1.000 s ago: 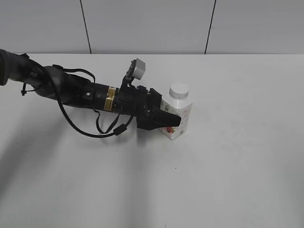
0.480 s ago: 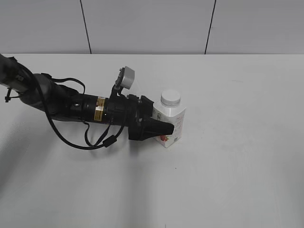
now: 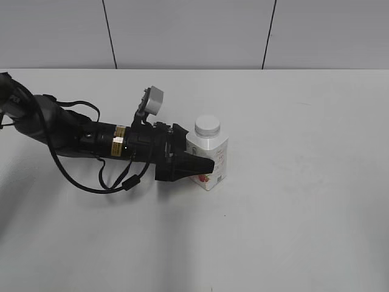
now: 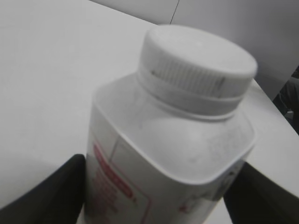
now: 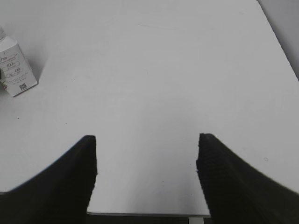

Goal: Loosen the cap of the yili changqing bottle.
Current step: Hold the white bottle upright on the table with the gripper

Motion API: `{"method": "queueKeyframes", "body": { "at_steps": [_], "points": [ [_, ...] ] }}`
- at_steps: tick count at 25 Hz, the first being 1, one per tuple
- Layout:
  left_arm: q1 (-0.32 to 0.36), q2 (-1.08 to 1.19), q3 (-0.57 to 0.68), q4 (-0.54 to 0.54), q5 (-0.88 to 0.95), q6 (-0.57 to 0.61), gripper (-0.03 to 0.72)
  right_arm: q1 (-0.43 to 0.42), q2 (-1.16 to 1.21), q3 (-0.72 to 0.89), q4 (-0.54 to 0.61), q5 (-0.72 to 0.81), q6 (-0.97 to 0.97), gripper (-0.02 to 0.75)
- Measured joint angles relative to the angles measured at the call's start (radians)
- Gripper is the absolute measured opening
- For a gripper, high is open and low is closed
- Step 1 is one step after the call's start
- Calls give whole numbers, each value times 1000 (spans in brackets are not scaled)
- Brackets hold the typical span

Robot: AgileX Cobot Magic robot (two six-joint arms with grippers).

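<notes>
The yili changqing bottle (image 3: pixel 214 153) stands upright on the white table (image 3: pixel 304 201), white with a pink-and-red label. Its round white cap (image 3: pixel 207 125) sits on the neck. My left gripper (image 3: pixel 204 163) reaches in from the left and is shut on the bottle's lower body. In the left wrist view the bottle (image 4: pixel 177 154) fills the frame with its ribbed cap (image 4: pixel 196 63) on top, between the black fingers (image 4: pixel 60 186). My right gripper (image 5: pixel 147 149) is open and empty above the table's edge. In its view the bottle (image 5: pixel 14 65) stands far off at the upper left.
The left arm (image 3: pixel 79 137), with looped black cables, lies low across the table's left side. A grey panelled wall (image 3: pixel 194 30) stands behind the table. The table's edge (image 5: pixel 140 213) runs along the bottom of the right wrist view.
My left gripper has drawn back to the left, bringing the upright bottle with it across the table. The cap is still on the neck.
</notes>
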Motion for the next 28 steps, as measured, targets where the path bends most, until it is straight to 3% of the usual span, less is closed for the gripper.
{"method": "queueKeyframes", "body": {
  "at_steps": [13,28],
  "points": [
    [7,-45,8,112,36,36,521,0,0,0,0,0,0,534],
    [15,-45,8,126,27,48,517,0,0,0,0,0,0,534]
  ]
}}
